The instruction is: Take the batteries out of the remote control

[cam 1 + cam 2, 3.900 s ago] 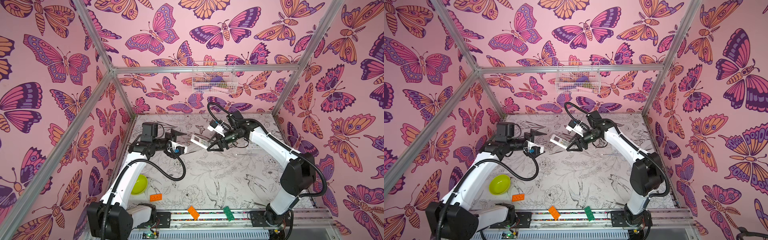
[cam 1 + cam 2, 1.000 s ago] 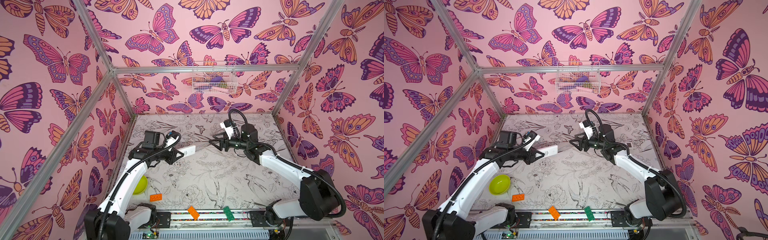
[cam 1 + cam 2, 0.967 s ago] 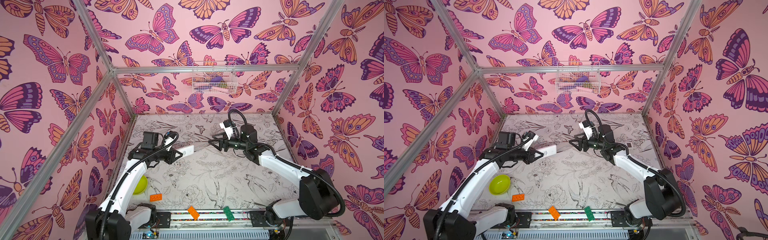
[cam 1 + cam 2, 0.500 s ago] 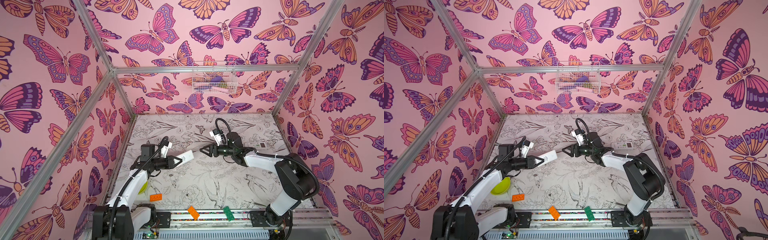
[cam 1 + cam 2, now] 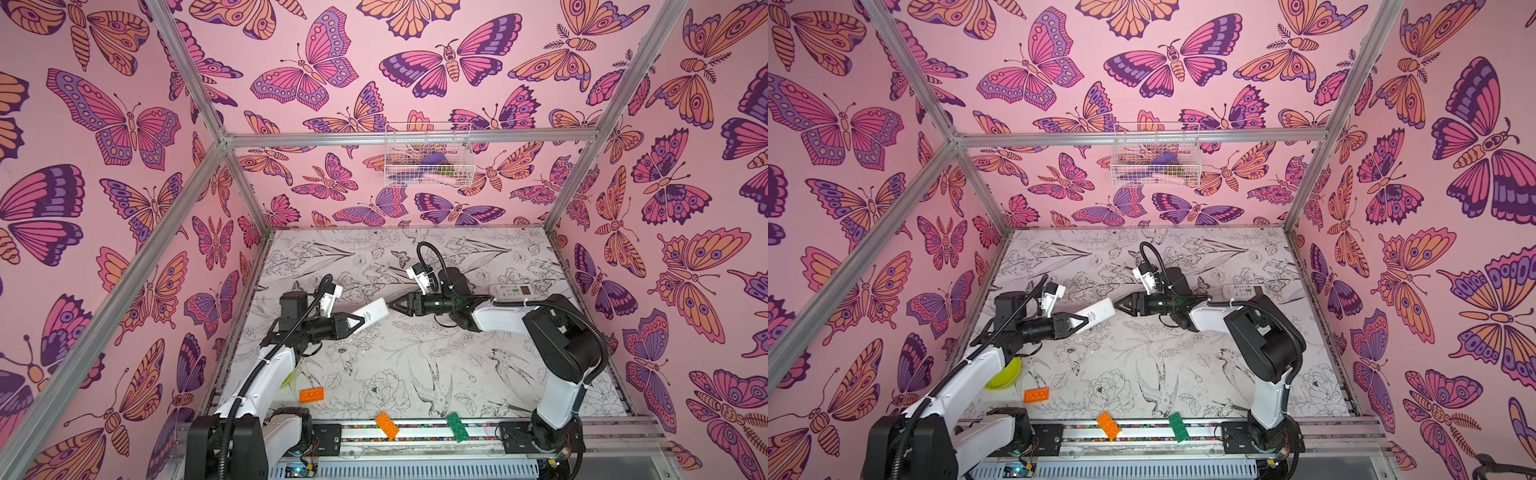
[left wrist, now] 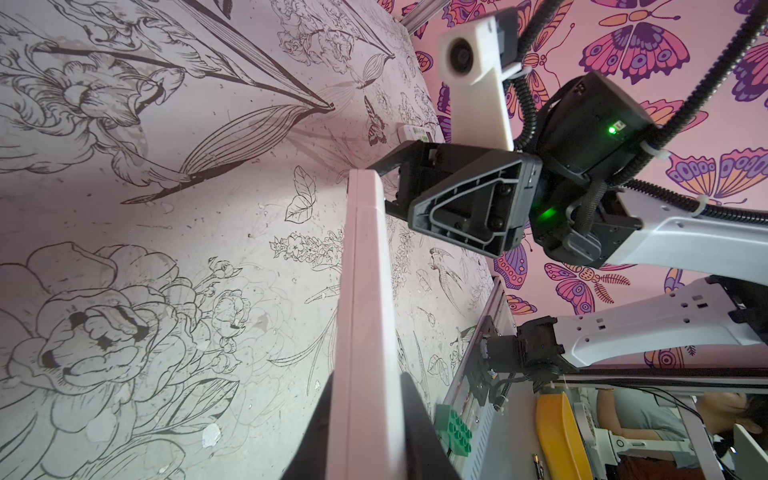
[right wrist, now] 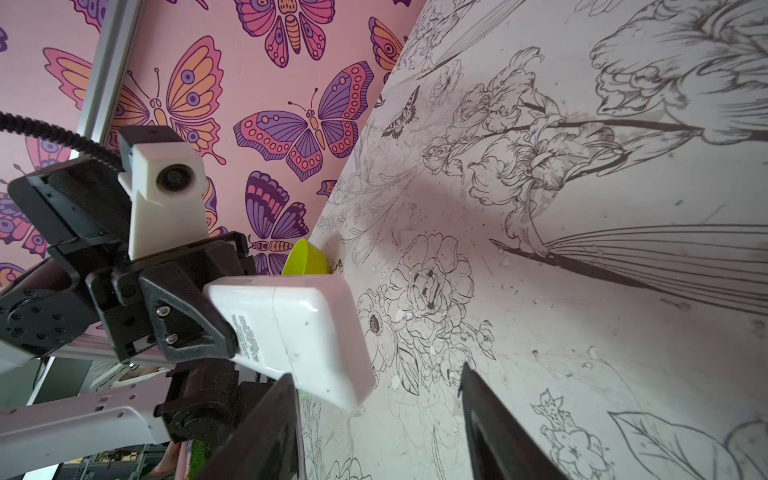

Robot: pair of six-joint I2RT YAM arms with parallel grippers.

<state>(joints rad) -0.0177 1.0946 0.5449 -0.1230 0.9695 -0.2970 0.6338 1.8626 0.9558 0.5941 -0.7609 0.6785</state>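
Little looks done: the left gripper (image 5: 360, 321) is clamped on one end of the white remote (image 5: 375, 312), held above the desk (image 5: 415, 374). The right gripper (image 5: 391, 306), jaws apart, sits at the remote's free end. No batteries show, so they are probably still inside. The right wrist view shows the remote's labelled back, with its cover (image 7: 318, 332) seemingly shut. The left wrist view gives just the remote's edge.

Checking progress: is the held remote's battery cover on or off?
On: the white remote shows a closed, smooth back in the right wrist view, only a seam line.
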